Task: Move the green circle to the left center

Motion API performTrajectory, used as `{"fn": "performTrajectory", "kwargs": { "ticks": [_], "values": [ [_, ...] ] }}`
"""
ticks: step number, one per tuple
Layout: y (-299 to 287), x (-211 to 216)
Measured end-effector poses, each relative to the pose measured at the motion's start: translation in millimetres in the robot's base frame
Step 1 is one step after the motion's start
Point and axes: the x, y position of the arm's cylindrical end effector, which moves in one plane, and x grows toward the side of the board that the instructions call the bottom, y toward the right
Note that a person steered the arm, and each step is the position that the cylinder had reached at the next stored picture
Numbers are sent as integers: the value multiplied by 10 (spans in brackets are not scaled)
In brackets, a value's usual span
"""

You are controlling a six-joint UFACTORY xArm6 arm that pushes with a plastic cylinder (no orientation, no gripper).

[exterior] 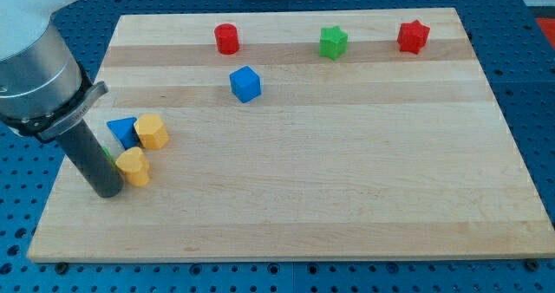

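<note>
Green is barely visible: just a thin sliver at the right edge of the dark rod, which I take to be the green circle (107, 153), a small flat block mostly hidden behind the rod, so shape can't be confirmed. It sits on the pale wooden table (347, 198) at the view's left, approx mid-height, i.e. prob. already near the left-centre spot. My tip (107, 192) is down on the table just below and a touch left of that sliver, w/ the yellow heart block (133, 166) touching or nearly touching the rod on its right. No hand on this rig, only a plain rod, so nothing to clench or release; it grasps nothing. Key relation: circle lies up and slightly right of my tip, wedged btwn the rod, the blue triangular block (123, 130) and the heart; the yellow hexagonal block (152, 132) is just beyond. Any further leftward nudge would need my tip on the circle's right side, where those neighbours crowd it. Far blocks are well apart.
</note>
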Motion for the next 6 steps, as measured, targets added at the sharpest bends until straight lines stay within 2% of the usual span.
{"fn": "performTrajectory", "kwargs": {
  "ticks": [1,2,3,4,5,6],
  "values": [
    [0,12],
    [-109,-346],
    [280,-89],
    [-117,-49],
    [-298,-265],
    [-298,-716]
  ]
}}
